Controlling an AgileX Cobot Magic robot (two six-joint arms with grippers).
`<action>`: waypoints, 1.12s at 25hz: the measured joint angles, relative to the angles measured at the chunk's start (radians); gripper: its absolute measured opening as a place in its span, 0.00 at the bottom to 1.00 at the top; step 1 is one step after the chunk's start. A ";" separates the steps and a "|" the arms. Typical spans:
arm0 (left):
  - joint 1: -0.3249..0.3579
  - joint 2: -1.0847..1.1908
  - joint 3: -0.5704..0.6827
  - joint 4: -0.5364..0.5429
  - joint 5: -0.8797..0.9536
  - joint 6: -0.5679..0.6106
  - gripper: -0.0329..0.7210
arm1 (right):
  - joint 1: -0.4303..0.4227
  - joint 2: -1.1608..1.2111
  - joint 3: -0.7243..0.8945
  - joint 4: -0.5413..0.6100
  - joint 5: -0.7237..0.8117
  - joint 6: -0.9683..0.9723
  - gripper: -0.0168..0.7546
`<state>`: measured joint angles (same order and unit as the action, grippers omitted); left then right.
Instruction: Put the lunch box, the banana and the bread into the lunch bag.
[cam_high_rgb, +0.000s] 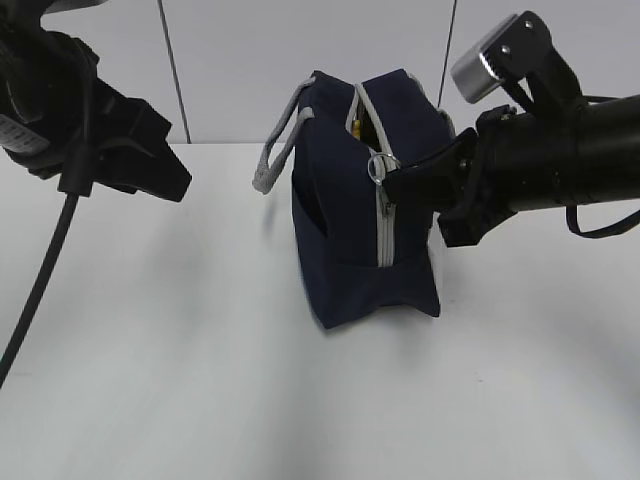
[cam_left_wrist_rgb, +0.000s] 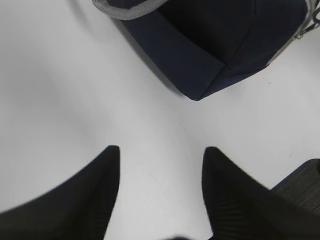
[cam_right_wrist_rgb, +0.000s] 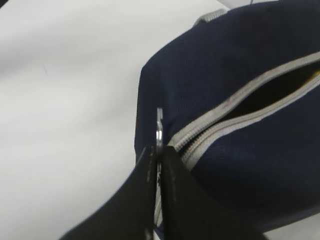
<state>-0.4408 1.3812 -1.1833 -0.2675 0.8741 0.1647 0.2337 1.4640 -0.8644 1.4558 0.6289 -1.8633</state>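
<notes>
Navy lunch bag (cam_high_rgb: 345, 200) standing mid-counter, right fingers (cam_right_wrist_rgb: 159, 152) clamped on its ring pull (cam_high_rgb: 376, 168).
The grey zipper (cam_right_wrist_rgb: 240, 112) is partly open, with a sliver of yellow inside. Left fingers (cam_left_wrist_rgb: 107, 170) hover apart over the bare white counter (cam_high_rgb: 180, 340), left of the bag.

Bright, even overhead light; soft shadows on the white table (cam_high_rgb: 200, 380); wrist views blurred close-up.

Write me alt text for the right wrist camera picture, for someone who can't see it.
The right gripper, two black fingers shut together, pinches the metal ring pull of a boxy navy-blue fabric lunch bag. The bag's grey zipper strip gapes partly open, with a sliver of yellow inside, above a white table.
</notes>
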 joint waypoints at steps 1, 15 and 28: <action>0.000 0.000 0.000 0.000 0.000 0.000 0.55 | 0.000 0.000 -0.006 0.000 0.002 0.001 0.02; 0.000 0.000 0.000 0.000 0.000 0.001 0.55 | 0.000 0.000 -0.152 -0.008 -0.015 0.001 0.02; 0.000 0.000 0.035 -0.238 -0.146 0.259 0.55 | 0.000 0.002 -0.173 0.018 -0.038 0.019 0.02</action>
<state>-0.4408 1.3812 -1.1487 -0.5056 0.7276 0.4236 0.2337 1.4662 -1.0379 1.4734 0.5905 -1.8444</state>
